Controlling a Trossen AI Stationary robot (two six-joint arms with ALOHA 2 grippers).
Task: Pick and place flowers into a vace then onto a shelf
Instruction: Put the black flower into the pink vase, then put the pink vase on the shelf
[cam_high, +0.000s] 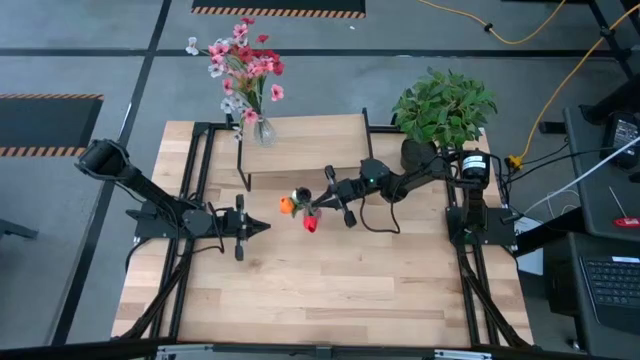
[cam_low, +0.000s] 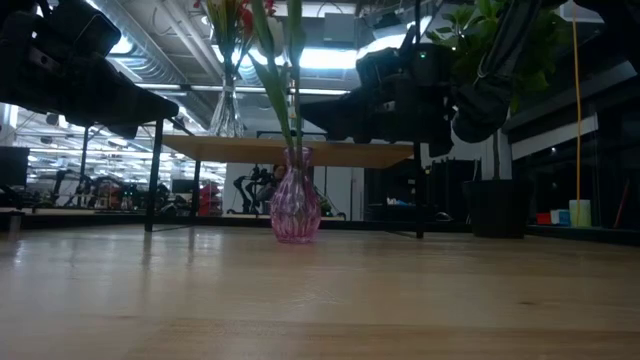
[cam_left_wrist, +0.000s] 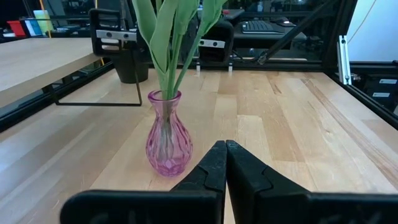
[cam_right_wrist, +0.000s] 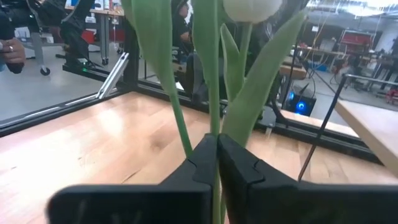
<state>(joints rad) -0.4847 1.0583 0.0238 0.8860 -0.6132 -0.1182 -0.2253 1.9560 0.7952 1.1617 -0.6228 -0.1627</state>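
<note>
We have the right tool (cam_high: 322, 197) pinched shut on the green tulip stems (cam_right_wrist: 214, 81) standing in the pink ribbed glass vase (cam_left_wrist: 168, 138) mid-desk; next, release. The left tool (cam_high: 262, 229) waits closed, empty, beside it.

The wooden table (cam_high: 330, 290) carries a pink vase (cam_left_wrist: 168, 135), shelf (cam_high: 300, 135) and potted plant (cam_high: 443, 108).

You're in an open industrial lab: hazard-striped floor tape (cam_high: 278, 11) at twelve o'clock, a yellow cable (cam_high: 560, 90) trailing at two, exposed ceiling ducts (cam_low: 150, 60) and workbenches (cam_left_wrist: 31, 62) beyond the table.
</note>
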